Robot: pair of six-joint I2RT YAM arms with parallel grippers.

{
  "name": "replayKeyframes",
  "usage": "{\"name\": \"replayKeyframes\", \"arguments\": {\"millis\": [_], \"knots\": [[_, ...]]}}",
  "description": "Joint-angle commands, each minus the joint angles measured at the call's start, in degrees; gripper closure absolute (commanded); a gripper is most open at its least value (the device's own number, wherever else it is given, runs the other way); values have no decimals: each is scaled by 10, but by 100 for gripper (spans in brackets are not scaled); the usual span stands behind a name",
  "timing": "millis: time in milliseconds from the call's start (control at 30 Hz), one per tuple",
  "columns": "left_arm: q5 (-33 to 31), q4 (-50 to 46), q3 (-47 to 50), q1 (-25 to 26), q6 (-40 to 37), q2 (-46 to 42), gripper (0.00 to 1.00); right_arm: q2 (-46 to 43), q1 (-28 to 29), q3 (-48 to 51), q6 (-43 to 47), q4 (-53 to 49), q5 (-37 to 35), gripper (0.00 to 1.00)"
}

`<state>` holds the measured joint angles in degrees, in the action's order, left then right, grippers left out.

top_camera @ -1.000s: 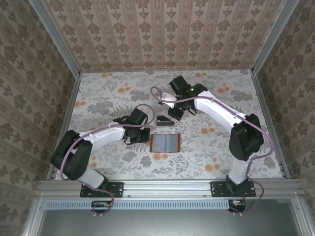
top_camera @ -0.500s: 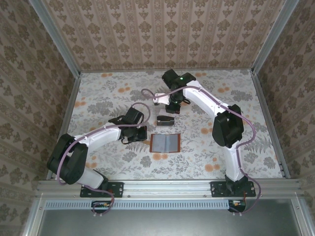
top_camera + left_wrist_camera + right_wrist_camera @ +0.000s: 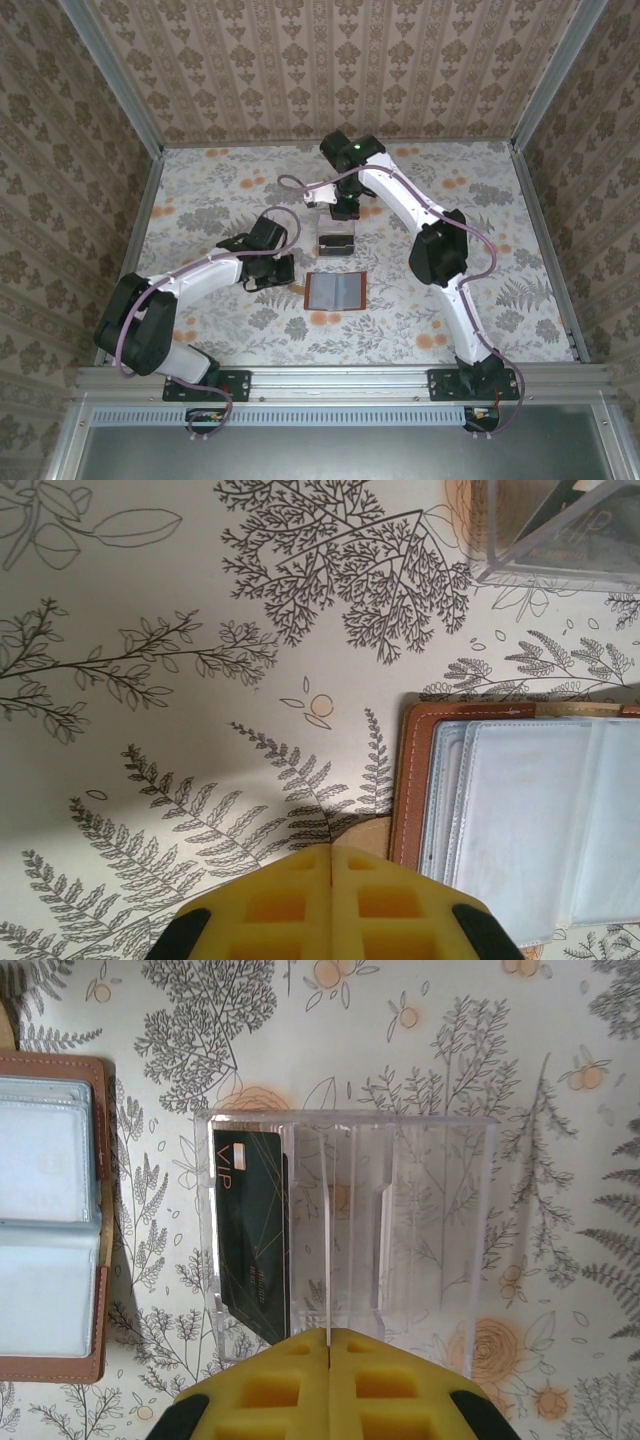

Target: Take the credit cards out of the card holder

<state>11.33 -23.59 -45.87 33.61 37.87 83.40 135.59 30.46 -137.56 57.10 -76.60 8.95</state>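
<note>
The card holder (image 3: 335, 291) lies open and flat mid-table, brown-rimmed (image 3: 412, 780) with pale blue-grey pockets (image 3: 45, 1230). One dark green credit card (image 3: 252, 1230) marked VIP stands in the front slot of a small clear tray (image 3: 440, 1220), which sits just behind the holder (image 3: 337, 241). My left gripper (image 3: 331, 852) is shut and empty, just off the holder's left edge (image 3: 284, 270). My right gripper (image 3: 328, 1335) is shut too, hovering at the tray's far side (image 3: 346, 208), in line with its middle divider.
The table carries a floral cloth (image 3: 450, 300) and is walled in by patterned panels with metal rails at the sides (image 3: 545, 250). A corner of the clear tray (image 3: 560, 530) shows in the left wrist view. The right arm's elbow (image 3: 438, 252) rises right of the holder.
The right arm has folded leftward, its elbow swinging in toward the centre and its gripper backing off from the tray. The left gripper has edged slightly back. Holder and tray stay put.
</note>
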Motion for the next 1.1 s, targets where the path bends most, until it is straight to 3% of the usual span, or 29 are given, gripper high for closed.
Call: {"name": "replayKeyframes", "arguments": {"millis": [0,267,433,500,767,1067], "knots": [[7,-10,4,-10,-7,-9,96,26,-3,-25,21,-42,-7,100],[14,-6,5,-16,-8,4,97,50,-3,-26,18,-41,7,97],[17,-4,3,-18,-10,9,97,54,-3,-25,7,-33,-5,79],[18,-5,1,-18,-12,10,97,51,-3,-25,-4,-15,-27,76],[26,-10,-8,-18,-19,8,96,-7,-5,29,-53,72,-66,76],[36,-2,-18,-8,-18,12,96,-68,2,131,-61,88,24,75]]}}
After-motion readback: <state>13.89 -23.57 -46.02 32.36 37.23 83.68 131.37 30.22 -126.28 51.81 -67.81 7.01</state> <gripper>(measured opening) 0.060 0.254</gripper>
